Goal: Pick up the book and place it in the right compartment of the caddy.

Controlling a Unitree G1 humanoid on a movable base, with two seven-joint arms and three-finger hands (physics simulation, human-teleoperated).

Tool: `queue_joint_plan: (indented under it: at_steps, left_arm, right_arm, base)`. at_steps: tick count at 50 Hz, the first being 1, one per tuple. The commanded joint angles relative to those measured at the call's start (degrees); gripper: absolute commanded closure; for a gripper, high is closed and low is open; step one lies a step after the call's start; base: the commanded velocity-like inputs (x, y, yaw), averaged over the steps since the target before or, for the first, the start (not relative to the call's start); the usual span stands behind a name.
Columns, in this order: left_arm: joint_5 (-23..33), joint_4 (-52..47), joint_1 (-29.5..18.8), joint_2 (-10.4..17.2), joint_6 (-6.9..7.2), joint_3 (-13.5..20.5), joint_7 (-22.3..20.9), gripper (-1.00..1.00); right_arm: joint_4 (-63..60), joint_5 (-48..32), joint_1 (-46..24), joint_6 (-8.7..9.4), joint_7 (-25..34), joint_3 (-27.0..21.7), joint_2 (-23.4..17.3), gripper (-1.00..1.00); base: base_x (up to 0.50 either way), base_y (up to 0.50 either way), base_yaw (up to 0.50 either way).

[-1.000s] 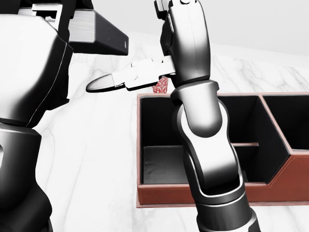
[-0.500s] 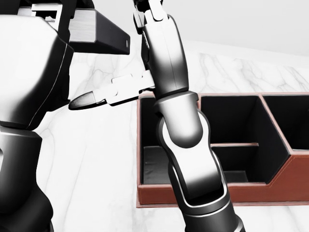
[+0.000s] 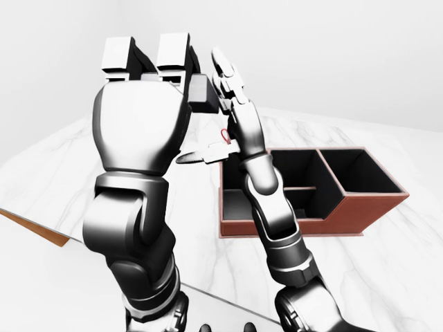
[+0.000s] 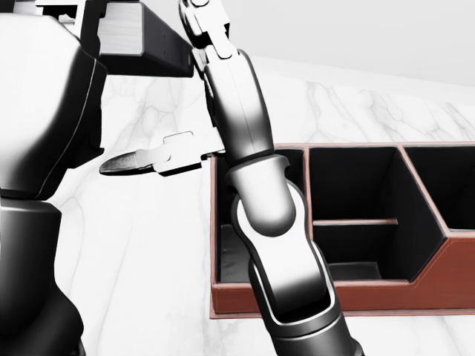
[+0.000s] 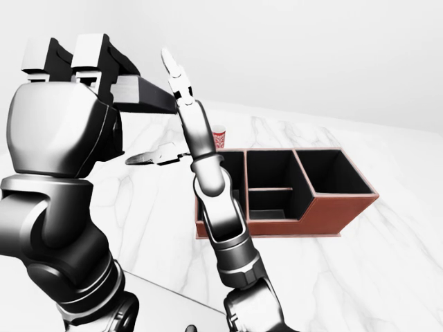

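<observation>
We have the book [image 5: 142, 95] up off the marble table [image 5: 387, 235], pinched in our left hand [image 5: 66, 72], whose fingers close over its near end while the dark cover and pale page edge stick out toward the right of the right-eye view. So the pick-up looks done; the placing is all still ahead. Our right hand [image 5: 163, 153] is raised beside the book with fingers spread wide, one pointing up, another stretched out flat to the left, gripping nothing that we can see. Down on the table sits the brown caddy [image 5: 291, 227], well below and to the right of the book, and every compartment we can see into is dark and bare. The right compartment [image 5: 337, 173], the large one at the far right end, is waiting. A small red-patterned cup [image 5: 219, 137] stands just beyond the caddy's left end. We judge the remaining work is carrying the book across and lowering it in.
</observation>
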Motion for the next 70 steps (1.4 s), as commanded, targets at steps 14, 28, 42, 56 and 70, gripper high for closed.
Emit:
queue_joint_plan:
  at_steps: [14, 28, 42, 56, 70]
  left_arm:
    - [2.66, -1.98, 0.63, -1.87, 0.00, -1.04, 0.01, 1.00]
    - [2.68, -2.10, 0.61, -2.11, 0.00, -0.99, 0.01, 1.00]
    - [2.39, -1.57, -0.17, -1.91, 0.00, -0.51, 0.01, 1.00]
    - [3.05, -1.65, 2.69, -6.12, 0.00, -1.42, 0.01, -1.00]
    - [3.24, -1.91, 3.26, -8.04, 0.00, -1.21, 0.01, -1.00]
  right_arm:
    - [0.50, 0.74, 2.51, 0.00, 1.56, 0.88, 0.65, 1.00]
    - [-0.60, 0.55, 2.74, 0.00, 1.71, 0.97, 0.88, 1.00]
    - [-0.95, 0.45, 3.10, 0.00, 1.69, 1.18, 0.87, 1.00]
    - [-0.56, 0.40, 3.90, 0.00, 1.57, 1.41, 1.06, 1.00]
    - [-0.38, 0.10, 4.48, 0.00, 1.70, 1.78, 1.31, 1.00]
  base:
    - [0.00, 0.00, 0.00]
    - [0.00, 0.00, 0.00]
    - [0.00, 0.00, 0.00]
    - [0.00, 0.00, 0.00]
    - [0.00, 0.00, 0.00]
